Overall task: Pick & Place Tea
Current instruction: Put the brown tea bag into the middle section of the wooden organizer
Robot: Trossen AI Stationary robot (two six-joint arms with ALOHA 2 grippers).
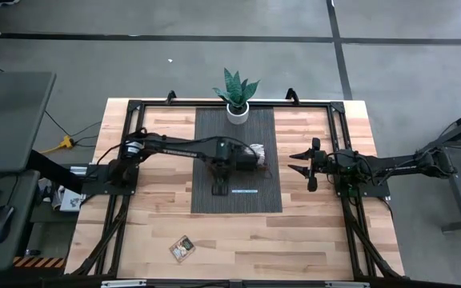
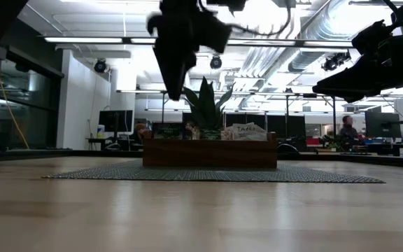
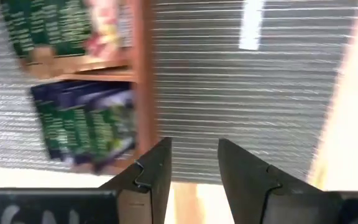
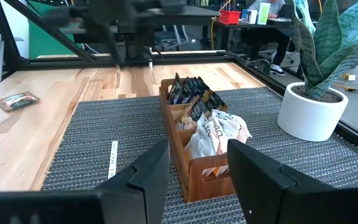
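While most of the tea (image 4: 199, 102) already stands packed in the wooden tray (image 4: 194, 171) on the grey mat (image 1: 238, 194), one loose packet (image 1: 182, 248) lies on the bare table (image 1: 310, 240) well away from both arms, probably the next one to fetch. Above the mat and just beside the tray hangs the left gripper (image 3: 194, 163), its fingers slightly parted with nothing between them, likely because its load is delivered. Off the mat's far edge from the left gripper, the right gripper (image 4: 197, 165) waits with fingers spread and empty, facing the tray with the potted plant (image 4: 319, 74) off to one side.
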